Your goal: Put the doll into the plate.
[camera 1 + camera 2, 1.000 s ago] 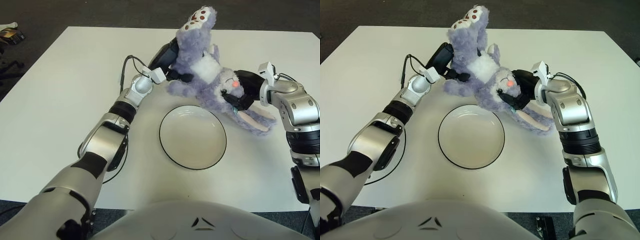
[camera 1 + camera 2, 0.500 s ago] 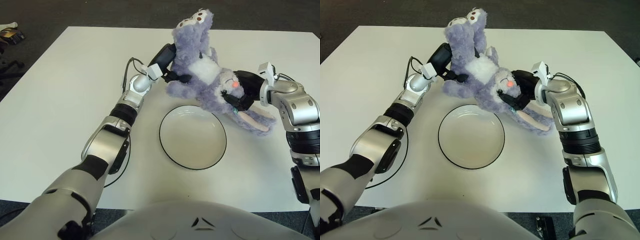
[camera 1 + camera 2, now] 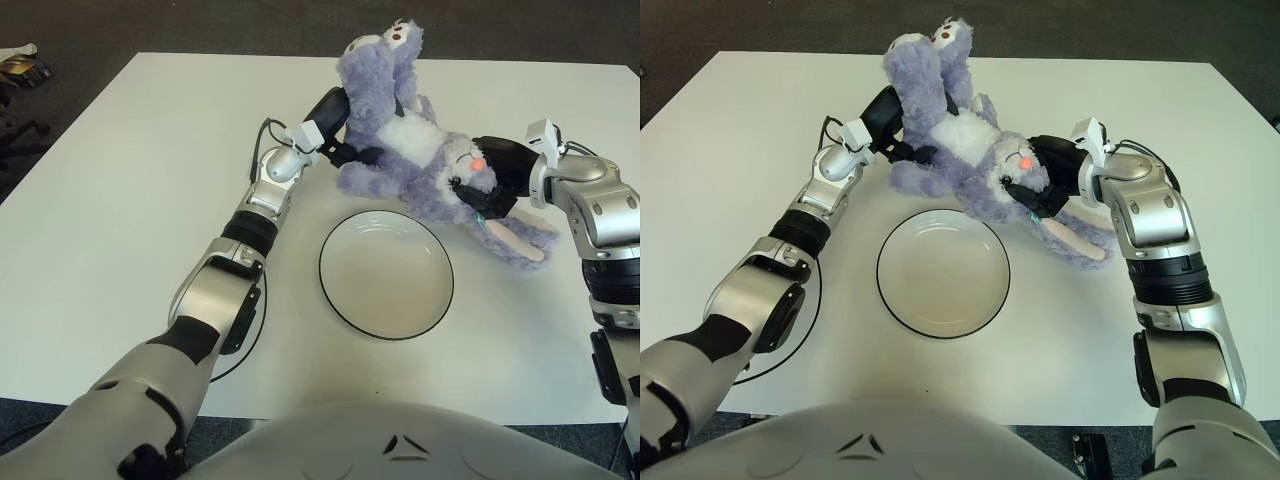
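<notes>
Left hand [image 3: 338, 125]: fingers are sinking into the fur of the doll [image 3: 420, 160] on its left flank; only some fingertips are showing, so exact contact is unclear.

Right hand [image 3: 1055, 180]: dark palm is pressing against the doll's head, most of the fingers lying hidden behind the fur.

Whether the doll's underside is touching the table [image 3: 120, 200] cannot be told; its body is covering that spot.

Beyond the doll, at the upper left picture edge, a small object [image 3: 20, 65] is being cut off, too small to identify.
</notes>
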Controlling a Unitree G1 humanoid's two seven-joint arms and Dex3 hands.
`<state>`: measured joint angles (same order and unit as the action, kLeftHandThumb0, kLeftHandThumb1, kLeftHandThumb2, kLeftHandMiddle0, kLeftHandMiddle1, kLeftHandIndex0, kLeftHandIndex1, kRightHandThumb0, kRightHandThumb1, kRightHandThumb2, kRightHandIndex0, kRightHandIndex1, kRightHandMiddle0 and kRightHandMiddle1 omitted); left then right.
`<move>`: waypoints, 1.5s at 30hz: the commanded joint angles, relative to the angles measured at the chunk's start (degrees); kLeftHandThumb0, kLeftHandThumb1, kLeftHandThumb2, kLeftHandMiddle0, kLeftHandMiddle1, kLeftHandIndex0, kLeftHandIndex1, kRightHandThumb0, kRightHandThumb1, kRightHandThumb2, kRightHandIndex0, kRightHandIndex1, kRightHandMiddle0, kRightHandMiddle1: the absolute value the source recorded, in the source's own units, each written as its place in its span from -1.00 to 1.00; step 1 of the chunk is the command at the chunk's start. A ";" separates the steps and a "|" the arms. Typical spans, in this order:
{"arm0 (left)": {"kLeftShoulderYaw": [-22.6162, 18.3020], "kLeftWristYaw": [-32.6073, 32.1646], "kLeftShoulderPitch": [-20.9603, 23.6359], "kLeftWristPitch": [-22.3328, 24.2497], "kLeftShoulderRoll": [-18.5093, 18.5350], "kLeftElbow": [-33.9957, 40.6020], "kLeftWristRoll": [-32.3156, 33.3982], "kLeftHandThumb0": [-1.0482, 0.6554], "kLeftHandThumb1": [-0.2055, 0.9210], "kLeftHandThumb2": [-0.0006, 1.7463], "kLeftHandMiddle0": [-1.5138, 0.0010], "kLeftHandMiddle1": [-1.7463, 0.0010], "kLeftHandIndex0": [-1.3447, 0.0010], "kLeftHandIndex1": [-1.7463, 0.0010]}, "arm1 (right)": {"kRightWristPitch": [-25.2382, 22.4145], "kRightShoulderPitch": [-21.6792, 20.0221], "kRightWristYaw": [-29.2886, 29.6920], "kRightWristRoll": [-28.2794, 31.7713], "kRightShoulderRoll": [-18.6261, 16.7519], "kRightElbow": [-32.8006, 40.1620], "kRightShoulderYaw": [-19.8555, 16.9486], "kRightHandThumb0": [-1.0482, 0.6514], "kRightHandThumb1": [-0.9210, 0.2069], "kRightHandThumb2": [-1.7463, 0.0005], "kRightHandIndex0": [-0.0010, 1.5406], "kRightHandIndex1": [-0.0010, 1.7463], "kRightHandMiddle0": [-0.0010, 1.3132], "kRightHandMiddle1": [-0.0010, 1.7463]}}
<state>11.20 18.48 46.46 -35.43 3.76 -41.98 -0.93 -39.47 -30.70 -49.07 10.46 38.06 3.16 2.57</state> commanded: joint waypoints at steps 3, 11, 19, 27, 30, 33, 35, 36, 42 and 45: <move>0.09 -0.45 -2.13 2.83 0.09 1.54 -2.17 -0.37 -0.19 0.31 0.39 -1.00 -0.30 -0.57 | 3.02 -3.45 -2.48 2.38 2.70 -1.10 -3.45 0.85 0.34 -0.69 -0.05 0.98 -0.29 1.00; 0.04 -1.72 -2.64 3.89 0.04 2.64 -3.37 -0.37 -0.19 0.31 0.41 -0.95 -0.29 -0.58 | 0.76 -6.46 -8.13 6.39 5.18 -6.69 -6.46 0.32 0.43 -0.52 -0.83 0.36 -0.89 0.66; 0.09 -2.61 -3.08 4.31 0.04 3.15 -4.11 -0.16 -0.21 0.35 0.32 -0.83 -0.29 -0.59 | -2.55 -7.01 -10.84 11.47 6.12 -10.99 -10.74 0.35 0.53 -0.62 -0.93 -0.08 -0.99 0.24; 0.10 -3.68 -3.32 4.08 -0.04 3.19 -4.95 0.20 -0.29 0.45 0.21 -0.73 -0.32 -0.60 | -7.43 -9.60 -10.07 13.34 7.33 -15.89 -12.73 0.20 0.39 -0.49 -0.92 -0.30 -1.00 -0.14; 0.08 -4.04 -3.40 4.25 -0.09 3.28 -5.46 0.21 -0.29 0.45 0.20 -0.72 -0.32 -0.61 | -9.73 -10.37 -9.85 14.21 7.31 -16.75 -13.18 0.20 0.38 -0.48 -0.95 -0.36 -1.00 -0.21; 0.00 -4.21 -3.47 4.69 -0.18 3.41 -5.78 0.22 -0.29 0.45 0.20 -0.72 -0.32 -0.61 | -10.08 -10.98 -10.15 14.08 7.91 -17.53 -12.90 0.12 0.34 -0.44 -0.97 -0.42 -1.00 -0.27; -0.08 -4.19 -3.51 4.95 -0.28 3.46 -5.84 0.22 -0.29 0.45 0.20 -0.72 -0.32 -0.61 | -9.34 -11.42 -10.24 13.35 8.61 -18.09 -12.17 0.07 0.28 -0.39 -0.96 -0.46 -1.00 -0.36; -0.10 -4.18 -3.58 5.02 -0.32 3.55 -5.86 0.22 -0.29 0.45 0.20 -0.72 -0.32 -0.61 | -9.08 -11.49 -10.20 13.16 8.82 -18.18 -11.94 0.06 0.26 -0.38 -0.96 -0.47 -1.00 -0.39; -0.28 -4.36 -3.66 4.86 -0.53 3.52 -6.23 0.22 -0.29 0.45 0.20 -0.73 -0.33 -0.59 | -9.37 -11.76 -9.22 13.41 8.85 -18.61 -12.06 -0.06 0.13 -0.28 -0.91 -0.57 -1.00 -0.53; -0.39 -4.44 -3.63 4.66 -0.67 3.33 -6.32 0.22 -0.31 0.47 0.20 -0.76 -0.34 -0.57 | -13.14 -11.34 -7.49 15.30 8.01 -17.74 -13.45 -0.12 0.12 -0.25 -0.91 -0.59 -1.00 -0.54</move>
<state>11.23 14.47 42.92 -30.79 3.09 -38.55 -7.01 -49.90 -41.90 -57.80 24.05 46.35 -14.99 -9.76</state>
